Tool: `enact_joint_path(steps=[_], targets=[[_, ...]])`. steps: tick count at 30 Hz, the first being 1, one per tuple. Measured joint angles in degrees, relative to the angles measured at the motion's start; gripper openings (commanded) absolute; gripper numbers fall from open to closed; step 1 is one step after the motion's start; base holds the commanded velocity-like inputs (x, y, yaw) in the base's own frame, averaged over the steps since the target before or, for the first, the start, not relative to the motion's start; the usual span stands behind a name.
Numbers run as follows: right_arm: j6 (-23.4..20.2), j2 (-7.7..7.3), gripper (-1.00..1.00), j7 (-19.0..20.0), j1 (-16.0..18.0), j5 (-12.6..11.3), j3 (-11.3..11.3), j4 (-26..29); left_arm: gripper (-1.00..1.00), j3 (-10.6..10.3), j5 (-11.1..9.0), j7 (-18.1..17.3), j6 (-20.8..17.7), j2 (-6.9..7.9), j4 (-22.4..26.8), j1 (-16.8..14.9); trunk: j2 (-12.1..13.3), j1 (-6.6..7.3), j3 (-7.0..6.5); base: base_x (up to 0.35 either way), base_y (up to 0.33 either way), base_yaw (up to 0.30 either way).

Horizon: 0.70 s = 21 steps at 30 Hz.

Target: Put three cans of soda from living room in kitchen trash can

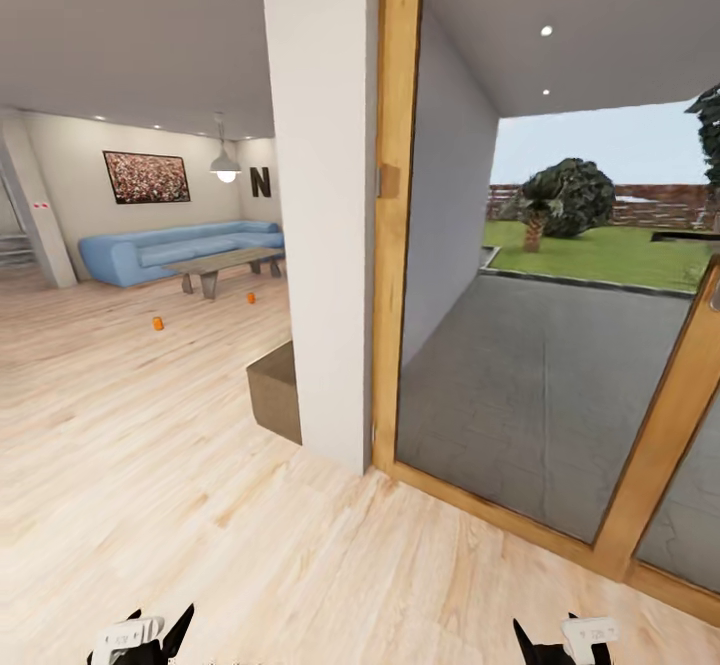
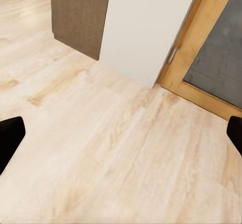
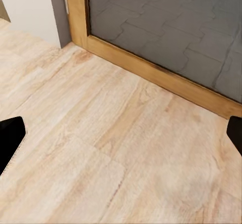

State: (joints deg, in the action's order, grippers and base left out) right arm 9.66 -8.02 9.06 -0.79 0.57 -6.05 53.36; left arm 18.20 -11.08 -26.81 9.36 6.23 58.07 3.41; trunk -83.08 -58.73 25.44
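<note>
- My left gripper [image 1: 140,637] sits at the bottom edge of the head view, dark fingers spread apart, nothing between them; in the left wrist view its fingertips [image 2: 9,138] show at opposite edges of the picture with only bare floor between.
- My right gripper [image 1: 562,642] is low on the other side of the head view, fingers also apart and empty; the right wrist view shows its fingertips [image 3: 10,135] wide apart over plank floor.
- Two orange soda cans stand on the wood floor [image 1: 150,465] far ahead to the left — one can [image 1: 158,323] in the open, a second can [image 1: 250,297] nearer the coffee table [image 1: 225,262]. Both small and distant, upright as far as I can tell.
- A blue sofa [image 1: 175,248] runs along the back wall behind the table; a framed picture [image 1: 146,177] hangs above it, a pendant lamp [image 1: 226,167] to its right, a dark letter N [image 1: 260,182] on the wall.
- A white pillar [image 1: 320,195] stands centre, a low brown block [image 1: 276,390] touching its left base.
- Right of the pillar — a wood-framed glass door [image 1: 395,195], grey paved patio [image 1: 530,365] beyond, then lawn [image 1: 600,250] and a bushy tree [image 1: 565,200].
- The left wrist view shows the pillar foot, brown block and door frame; the right wrist view shows the frame's bottom rail [image 3: 151,72] against the glass.
</note>
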Motion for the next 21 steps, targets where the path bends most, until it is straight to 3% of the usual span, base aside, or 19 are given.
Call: enact_joint_path(steps=[21], targets=[[0.00,0.02,1.00,-0.01,0.00,0.05,0.07,-0.06,1.00,-0.10,0.03,0.04,0.05,-0.08,-0.16,0.00,0.00,0.00,0.00,0.000,0.000,0.236]])
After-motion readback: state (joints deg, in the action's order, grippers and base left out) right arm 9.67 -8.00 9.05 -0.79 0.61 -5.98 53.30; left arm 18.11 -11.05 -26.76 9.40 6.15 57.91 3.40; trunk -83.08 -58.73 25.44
